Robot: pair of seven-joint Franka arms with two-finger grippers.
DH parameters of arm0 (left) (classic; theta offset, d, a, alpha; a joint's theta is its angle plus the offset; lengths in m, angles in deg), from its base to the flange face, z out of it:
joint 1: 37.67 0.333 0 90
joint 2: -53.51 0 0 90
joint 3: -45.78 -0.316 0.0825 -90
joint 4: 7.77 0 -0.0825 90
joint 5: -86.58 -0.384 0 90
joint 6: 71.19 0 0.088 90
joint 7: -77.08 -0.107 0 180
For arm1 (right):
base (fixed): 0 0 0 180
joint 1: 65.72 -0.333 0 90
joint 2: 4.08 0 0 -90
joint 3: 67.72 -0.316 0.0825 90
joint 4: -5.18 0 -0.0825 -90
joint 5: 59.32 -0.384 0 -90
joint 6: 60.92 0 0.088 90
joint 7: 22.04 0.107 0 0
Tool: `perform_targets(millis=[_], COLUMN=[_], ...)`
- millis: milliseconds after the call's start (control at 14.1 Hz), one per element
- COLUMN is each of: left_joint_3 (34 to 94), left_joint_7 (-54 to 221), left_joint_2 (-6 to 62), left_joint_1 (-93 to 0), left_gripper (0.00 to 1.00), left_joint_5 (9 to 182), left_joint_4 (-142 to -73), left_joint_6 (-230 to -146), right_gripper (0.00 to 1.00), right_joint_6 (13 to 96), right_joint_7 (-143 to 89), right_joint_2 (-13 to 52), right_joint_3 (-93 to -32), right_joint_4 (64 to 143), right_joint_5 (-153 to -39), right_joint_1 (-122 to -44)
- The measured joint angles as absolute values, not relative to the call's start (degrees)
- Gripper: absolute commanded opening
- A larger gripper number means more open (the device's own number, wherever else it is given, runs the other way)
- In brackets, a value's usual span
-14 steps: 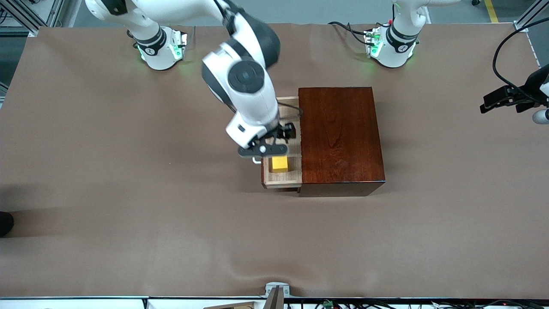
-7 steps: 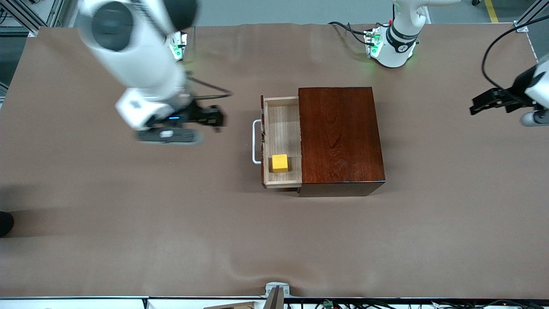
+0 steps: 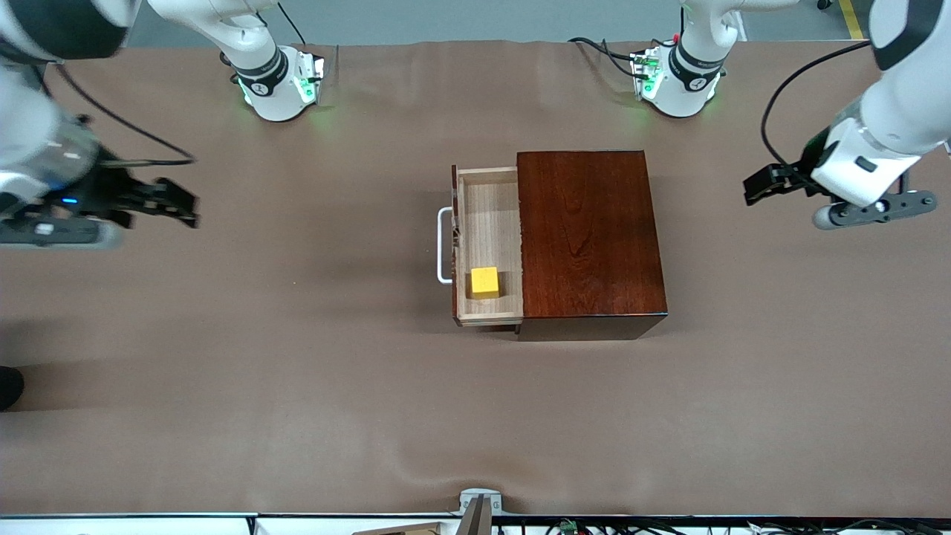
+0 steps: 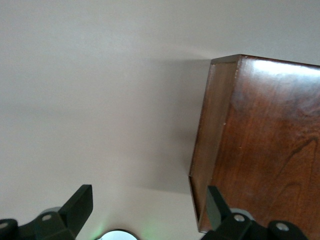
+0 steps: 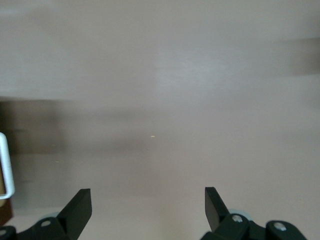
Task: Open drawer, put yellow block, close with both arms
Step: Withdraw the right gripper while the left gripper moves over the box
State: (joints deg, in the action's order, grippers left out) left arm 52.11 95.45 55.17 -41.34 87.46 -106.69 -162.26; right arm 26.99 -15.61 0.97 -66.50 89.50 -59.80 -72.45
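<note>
Starting at the right arm's end of the table, you are seeing the right gripper [image 3: 174,204] hanging over bare brown table [image 3: 297,386], well apart from the box. Its fingers [image 5: 77,207] are standing wide apart with nothing between them (the right wrist view is showing only table surface there, with the white handle [image 5: 5,165] at the frame's edge).

Moving toward the middle, you are looking at the drawer [image 3: 487,215], which is standing pulled out from the dark wooden box [image 3: 587,238] toward the right arm's end of the table. The handle [image 3: 443,245] is sitting on the drawer's front, untouched by either gripper. The yellow block [image 3: 484,282] is resting on the drawer floor, in the end of the tray nearer the front camera, close to the front panel and clear of the box.

Continuing to the left arm's end, you are seeing the left gripper [image 3: 761,186] hanging over the table, near the box but not touching it. Its fingers [image 4: 80,205] are also standing wide apart and holding nothing (the left wrist view is showing a corner of the box [image 4: 250,140] past one fingertip).
</note>
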Motion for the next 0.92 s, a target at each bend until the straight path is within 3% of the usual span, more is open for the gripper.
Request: perform_targets(millis=[355, 923], left_joint_3=[58.95, 65.35], left_joint_7=[106.9, 128.14], left_joint_2=[53.78, 49.49], left_joint_1=[-41.43, -43.74], left_gripper=[1.0, 1.0], left_joint_5=[87.46, 87.45], left_joint_4=[-106.68, -104.48], left_joint_6=[-164.03, -165.21], right_gripper=[1.0, 1.0], right_joint_6=[28.8, 29.45], right_joint_7=[-22.17, -22.94], right_joint_2=[-2.67, -3.97], right_joint_3=[-66.51, -67.05], right_joint_4=[93.57, 95.1], right_joint_5=[-59.62, -59.33], right_joint_1=[-65.19, -63.0])
